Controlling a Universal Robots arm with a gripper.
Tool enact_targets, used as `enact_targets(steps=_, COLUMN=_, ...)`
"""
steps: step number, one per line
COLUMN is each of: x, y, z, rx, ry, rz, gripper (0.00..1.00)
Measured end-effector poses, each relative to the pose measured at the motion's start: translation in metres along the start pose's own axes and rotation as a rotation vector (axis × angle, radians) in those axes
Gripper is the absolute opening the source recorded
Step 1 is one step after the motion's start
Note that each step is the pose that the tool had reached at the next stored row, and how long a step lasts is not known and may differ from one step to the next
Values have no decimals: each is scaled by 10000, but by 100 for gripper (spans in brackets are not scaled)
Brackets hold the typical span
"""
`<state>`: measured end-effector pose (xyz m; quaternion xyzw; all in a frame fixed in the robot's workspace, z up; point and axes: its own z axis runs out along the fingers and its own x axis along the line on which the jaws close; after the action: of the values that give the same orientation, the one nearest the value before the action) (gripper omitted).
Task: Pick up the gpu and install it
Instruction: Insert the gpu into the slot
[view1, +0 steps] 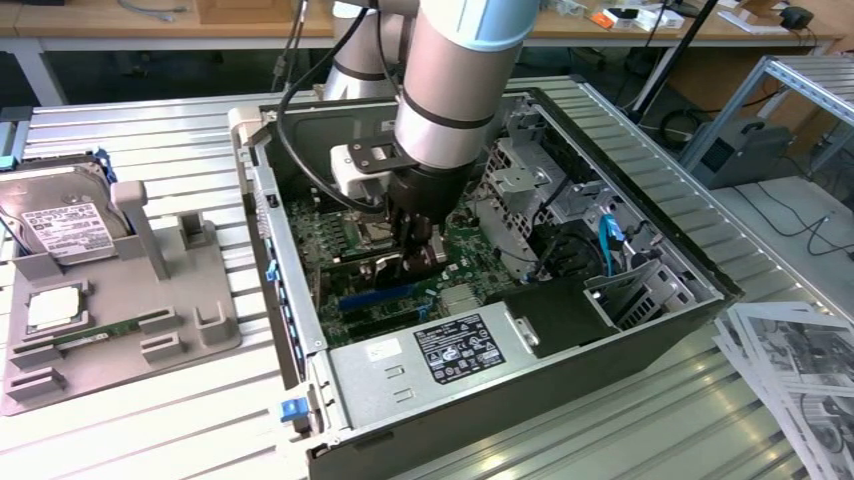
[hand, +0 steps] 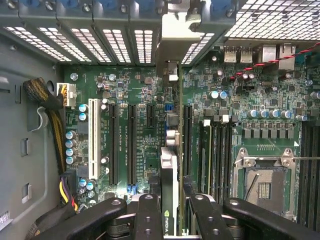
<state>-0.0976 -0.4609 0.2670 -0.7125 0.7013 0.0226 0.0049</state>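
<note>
Green board (hand: 125, 100) beneath. Gripper (hand: 169, 212) fingers (hand: 148, 215) pinching gpu (hand: 169, 160) on edge; long axis runs straight from fingers toward rear case vents (hand: 144, 46), bracket (hand: 172, 35) leading.

Ribbed metal table (view1: 627, 430), open computer case (view1: 400, 400) on it, grey parts tray (view1: 120, 375) beside; printed sheets (view1: 787, 370) near the case

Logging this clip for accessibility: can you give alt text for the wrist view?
The gripper clamps the gpu edge-on over a green motherboard inside a computer case, the card running toward the slotted rear panel. An empty processor socket sits to one side.
</note>
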Motion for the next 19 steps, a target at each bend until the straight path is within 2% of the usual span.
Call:
enact_targets(steps=4, x=-2, y=1, z=-44, rx=0, ry=0, rz=0, gripper=27)
enact_targets(steps=19, x=-2, y=1, z=-46, rx=10, ry=-7, rz=263, gripper=27)
